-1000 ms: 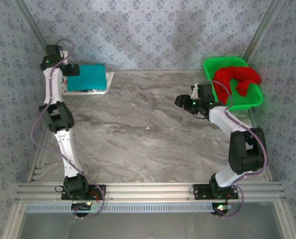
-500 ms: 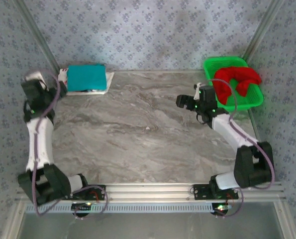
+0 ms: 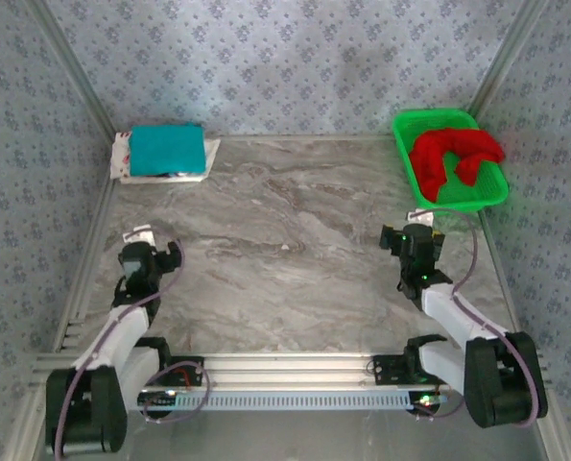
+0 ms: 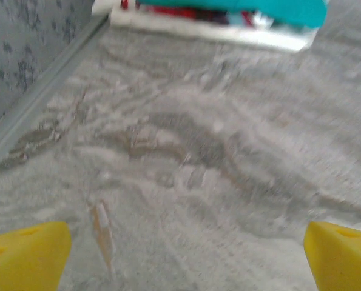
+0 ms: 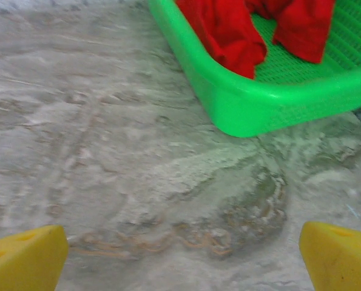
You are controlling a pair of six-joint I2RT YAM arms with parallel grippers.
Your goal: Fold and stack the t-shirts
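Note:
A folded teal t-shirt [image 3: 167, 148] lies on a folded white t-shirt [image 3: 209, 156] at the table's far left corner. In the left wrist view the teal t-shirt [image 4: 271, 8] and the white one [image 4: 229, 35] under it sit far ahead at the top. A crumpled red t-shirt [image 3: 450, 154] lies in the green basket [image 3: 487, 196] at the far right. My left gripper [image 3: 151, 250] stands open over bare table at the near left, its yellow fingertips [image 4: 25, 257] wide apart. My right gripper [image 3: 413, 235] is open and empty, short of the basket [image 5: 259, 106] and red t-shirt [image 5: 232, 33].
The marble table [image 3: 285, 250] lies between the two arms. Patterned walls close in the left, back and right sides. An aluminium rail [image 3: 285, 367] runs along the near edge at the arm bases.
Both arms have drawn back toward the near edge, the left away from the teal stack, the right away from the basket. The right gripper has opened wide.

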